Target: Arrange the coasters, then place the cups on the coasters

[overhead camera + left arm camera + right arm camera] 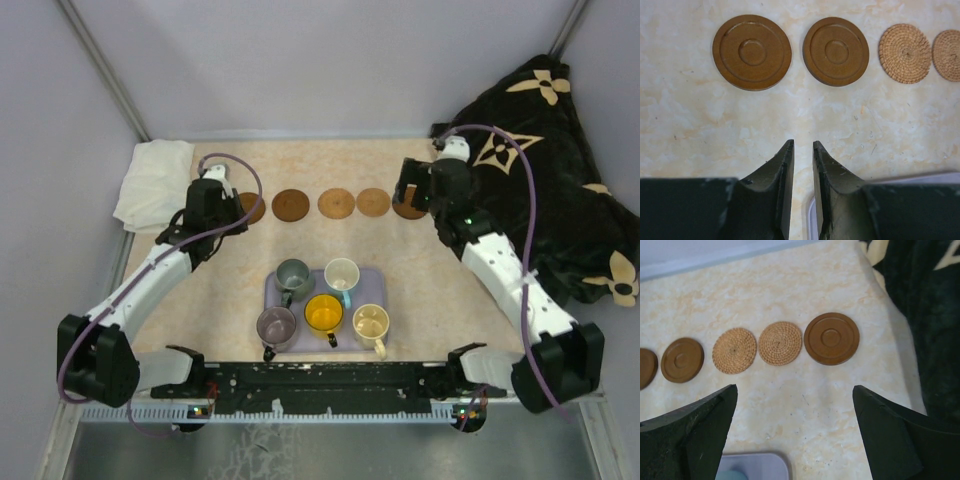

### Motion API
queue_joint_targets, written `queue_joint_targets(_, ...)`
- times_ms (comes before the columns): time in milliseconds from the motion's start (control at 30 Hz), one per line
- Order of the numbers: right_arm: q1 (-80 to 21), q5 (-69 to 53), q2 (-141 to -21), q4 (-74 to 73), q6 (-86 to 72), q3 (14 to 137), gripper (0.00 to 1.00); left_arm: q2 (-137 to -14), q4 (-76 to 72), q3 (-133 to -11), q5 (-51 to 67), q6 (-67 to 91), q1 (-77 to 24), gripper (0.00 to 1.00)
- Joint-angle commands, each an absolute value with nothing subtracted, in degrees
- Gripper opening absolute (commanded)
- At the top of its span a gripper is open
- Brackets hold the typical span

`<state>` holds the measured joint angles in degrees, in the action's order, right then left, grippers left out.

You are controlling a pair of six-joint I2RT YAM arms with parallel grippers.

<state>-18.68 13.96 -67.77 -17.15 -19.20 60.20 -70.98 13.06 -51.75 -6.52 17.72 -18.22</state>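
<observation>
Five round coasters lie in a row across the table's far side: a wooden one [291, 205], two woven ones [337, 203] [374, 202], and an end one under each gripper. The cups stand on a lavender tray [376, 280]: grey-green [293, 273], white and light blue [342, 273], mauve [276, 325], orange-yellow [324, 313], cream [370, 323]. My left gripper [802, 143] hovers just short of two wooden coasters [751, 52] [836, 51], its jaws almost together with nothing between them. My right gripper [795, 395] stands wide open and empty above bare table, near the rightmost wooden coaster [831, 338].
A white cloth [155, 180] lies at the far left. A black blanket with beige flowers [560, 180] covers the far right, close to the right arm. The tray's corner [755, 465] shows below the right gripper. Grey walls enclose the table.
</observation>
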Motion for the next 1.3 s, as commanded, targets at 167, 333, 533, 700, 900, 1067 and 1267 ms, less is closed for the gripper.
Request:
queue_joint_targets(167,-18.09,26.11,-46.21,-18.95,-23.88,48.21,0.99,-58.78,15.47,-48.33,-3.39,16.54,-18.02,0.47)
queue_joint_targets(333,-17.95,27.8,-41.07,-26.98,-25.47,47.59,0.99,-53.49,16.81,-46.28,-0.76,18.14,-18.02,1.0)
queue_joint_targets(533,-18.01,29.42,-37.26,-33.21,-27.2,46.48,0.99,-47.89,17.6,-43.25,1.07,19.7,-18.02,1.0)
queue_joint_targets(700,-17.97,30.23,-36.32,-36.42,-28.74,44.15,0.99,-44.41,19.95,-42.4,0.03,19.1,-18.02,1.0)
queue_joint_targets(900,-17.99,29.96,-39.84,-39.63,-29.55,43.97,0.99,-43.61,23.1,-42.23,-4.0,19.03,-18.02,1.0)
queue_joint_targets(1067,-17.94,28.18,-41.18,-39.73,-30.27,43.68,0.99,-45.19,23.12,-41.37,-2.2,19.35,-18.02,1.0)
queue_joint_targets(1267,-17.98,27.05,-42.34,-40.58,-31.19,43.1,0.99,-46.15,22.44,-40.52,-2.0,19.48,-18.02,1.0)
